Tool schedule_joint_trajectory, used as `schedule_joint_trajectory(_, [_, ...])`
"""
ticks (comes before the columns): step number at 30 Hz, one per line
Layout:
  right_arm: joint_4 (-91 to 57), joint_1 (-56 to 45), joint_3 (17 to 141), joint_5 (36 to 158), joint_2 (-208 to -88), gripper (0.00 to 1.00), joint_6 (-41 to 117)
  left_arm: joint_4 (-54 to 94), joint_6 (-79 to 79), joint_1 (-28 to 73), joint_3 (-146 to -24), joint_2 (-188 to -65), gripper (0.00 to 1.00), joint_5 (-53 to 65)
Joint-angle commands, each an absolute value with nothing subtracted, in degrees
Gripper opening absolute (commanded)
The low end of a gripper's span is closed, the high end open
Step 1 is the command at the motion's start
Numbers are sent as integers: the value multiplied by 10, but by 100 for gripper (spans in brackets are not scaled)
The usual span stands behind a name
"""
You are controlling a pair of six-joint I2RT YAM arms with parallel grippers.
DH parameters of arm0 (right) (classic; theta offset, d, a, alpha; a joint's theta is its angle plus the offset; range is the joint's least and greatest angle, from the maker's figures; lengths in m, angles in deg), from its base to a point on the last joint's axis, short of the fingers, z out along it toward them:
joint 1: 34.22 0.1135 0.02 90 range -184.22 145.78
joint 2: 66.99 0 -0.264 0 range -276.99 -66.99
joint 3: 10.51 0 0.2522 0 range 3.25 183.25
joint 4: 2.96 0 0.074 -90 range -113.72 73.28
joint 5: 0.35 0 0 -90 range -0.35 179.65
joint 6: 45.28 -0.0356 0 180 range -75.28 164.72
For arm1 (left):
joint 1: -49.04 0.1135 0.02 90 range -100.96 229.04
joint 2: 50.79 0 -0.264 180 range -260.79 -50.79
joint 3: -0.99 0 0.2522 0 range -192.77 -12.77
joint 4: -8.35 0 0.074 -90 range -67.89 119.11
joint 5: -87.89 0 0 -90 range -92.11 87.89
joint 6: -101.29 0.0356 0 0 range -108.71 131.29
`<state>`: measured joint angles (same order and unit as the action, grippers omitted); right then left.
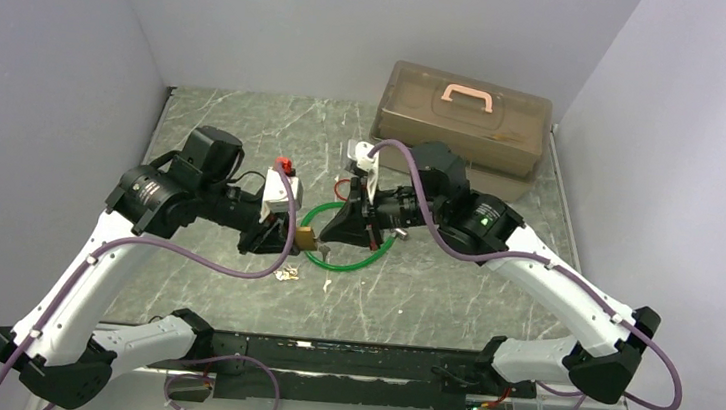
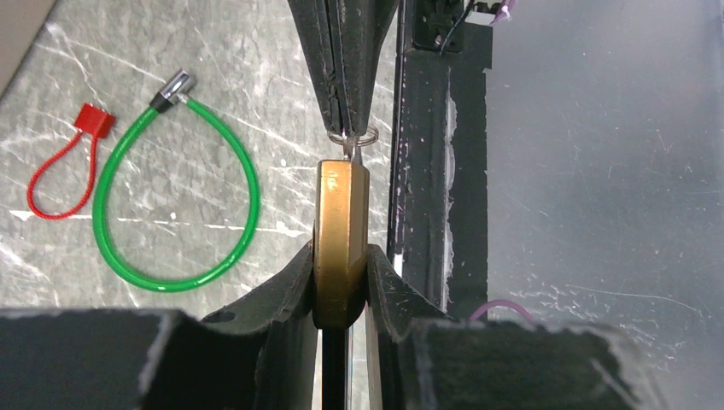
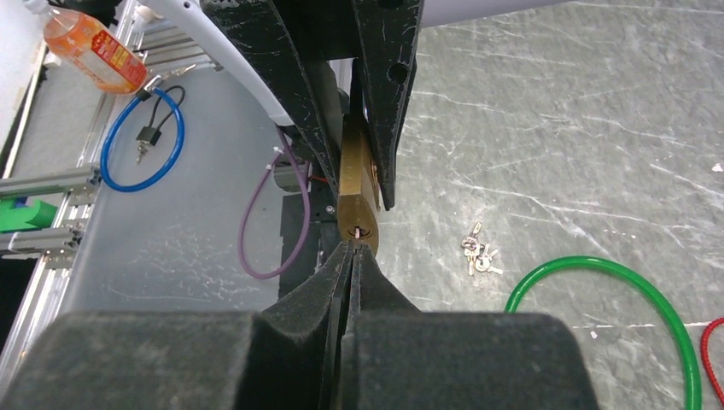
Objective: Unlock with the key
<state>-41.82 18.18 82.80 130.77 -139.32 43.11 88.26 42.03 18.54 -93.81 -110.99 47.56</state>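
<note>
Left jaws: partly closed and clamped on the two flat faces of the brass-coloured metal padlock, which is gripped edge-on.
Right jaws: pressed fully together and pinched on the head of the small silver key; its wire ring is seen on both sides of the tips.
Key position: the key is seated in the keyhole on the padlock's end face, in line with the right jaws.
Padlock position: it is held between the two arms, over the middle of the grey marbled tabletop; it is well clear of the surface.
Green plastic-coated cable loop: it is laid flat on the tabletop just right of the padlock, under the right arm, and is capped by a metal end piece.
Thin red cord loop with a square tag: it is placed just beside the green loop, on its far side.
Loose bunch of small keys: it is left on the tabletop near the padlock, on its near left side.
Brown translucent plastic case with a pink handle: it is set at the far right of the tabletop.
</note>
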Motion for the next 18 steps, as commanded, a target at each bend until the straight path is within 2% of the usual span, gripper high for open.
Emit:
schedule_joint_trajectory(1, [-377,220,828,1260,-1416,0,438,818,411,184,-983,-1104,0,524])
schedule_joint_trajectory(10, [-263,237,767,1221,-1413,0,361,830,426,184,-1005,-1106,0,522])
schedule_joint_trajectory(18, [-181,209,744,1267,-1429,0,244,935,526,183,-1118,-1149,0,480])
